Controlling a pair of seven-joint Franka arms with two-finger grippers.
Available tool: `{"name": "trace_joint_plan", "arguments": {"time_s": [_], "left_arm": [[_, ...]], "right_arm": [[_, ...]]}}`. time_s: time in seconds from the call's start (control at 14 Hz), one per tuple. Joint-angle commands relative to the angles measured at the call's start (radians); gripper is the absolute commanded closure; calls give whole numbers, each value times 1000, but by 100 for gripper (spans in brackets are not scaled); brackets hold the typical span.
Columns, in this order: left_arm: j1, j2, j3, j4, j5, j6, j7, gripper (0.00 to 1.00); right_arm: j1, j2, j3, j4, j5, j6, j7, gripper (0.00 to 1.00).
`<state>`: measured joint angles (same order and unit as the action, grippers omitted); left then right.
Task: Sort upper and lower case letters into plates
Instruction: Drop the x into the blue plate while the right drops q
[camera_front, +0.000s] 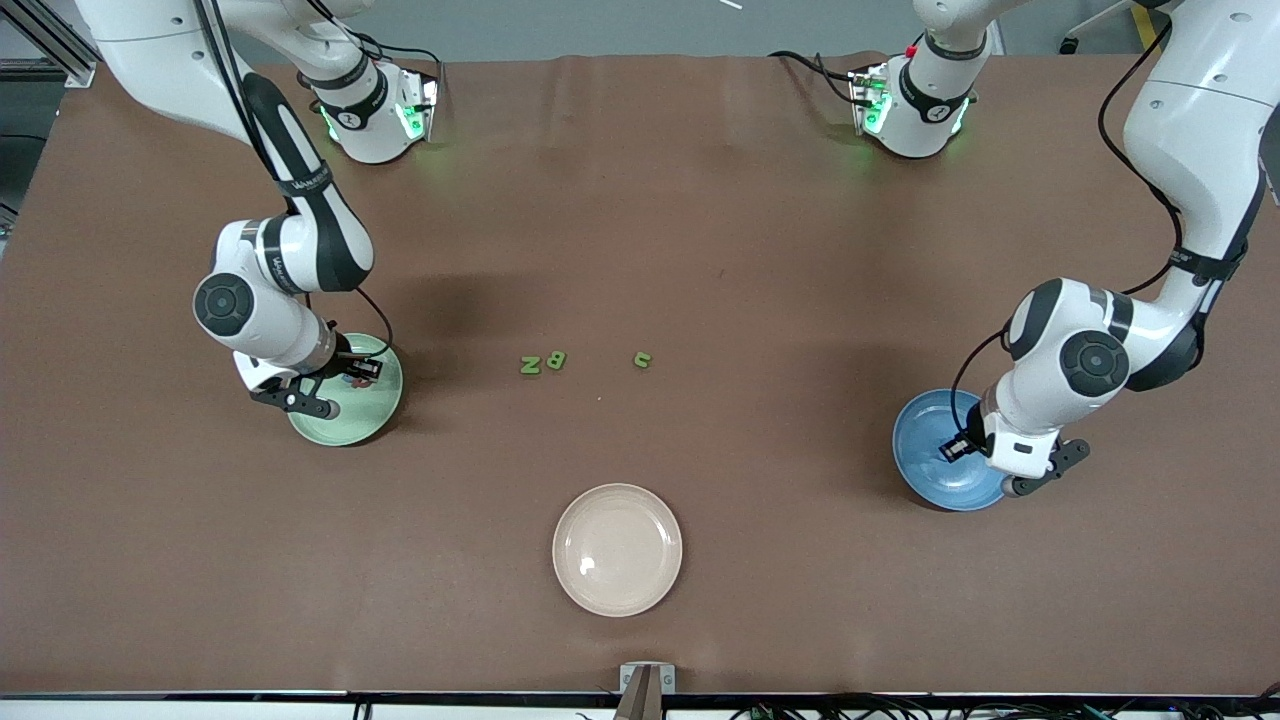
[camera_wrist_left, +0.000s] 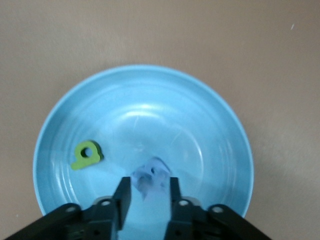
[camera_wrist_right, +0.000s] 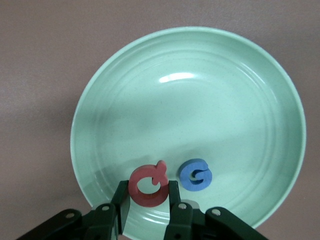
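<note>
Red letter (camera_wrist_right: 148, 186) btwn R jaws

Right claw (camera_front: 350, 375) over pale green plate (camera_front: 352, 415), left claw (camera_front: 958, 447) over blue plate (camera_front: 940, 460). Three green letters (camera_front: 530, 365) (camera_front: 556, 360) (camera_front: 642, 359) mid-tabletop (camera_front: 640, 220) between plates. Cream plate (camera_front: 617, 549) nearer the camera, nothing in it.
</note>
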<state>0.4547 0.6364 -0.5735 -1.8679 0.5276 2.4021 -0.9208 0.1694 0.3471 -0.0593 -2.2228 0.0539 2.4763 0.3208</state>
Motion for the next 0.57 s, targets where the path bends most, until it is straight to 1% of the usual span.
{"name": "trace_joint_plan", "arguments": {"time_s": [0.0, 0.14, 0.21, 0.29, 0.36, 0.5], "left_arm": [[1, -52, -25, -48, 20, -3, -24, 0], [-2, -58, -78, -51, 19, -12, -74, 0], [-8, -57, -115, -50, 19, -41, -104, 0], [-24, -52, -153, -46, 19, -66, -146, 0], [-46, -50, -173, -45, 17, -66, -194, 0], [-114, -49, -192, -48, 17, -66, -291, 0]], "right_arm": [[-16, 13, 15, -18, -2, 33, -9, 96], [-16, 18, 15, -18, -2, 33, -9, 81], [-16, 18, 15, -18, -2, 32, -9, 68], [-14, 16, 15, -15, -2, 27, -9, 36], [-13, 16, 15, -11, -2, 23, -8, 0], [-7, 10, 16, 6, -2, -8, 6, 0]]}}
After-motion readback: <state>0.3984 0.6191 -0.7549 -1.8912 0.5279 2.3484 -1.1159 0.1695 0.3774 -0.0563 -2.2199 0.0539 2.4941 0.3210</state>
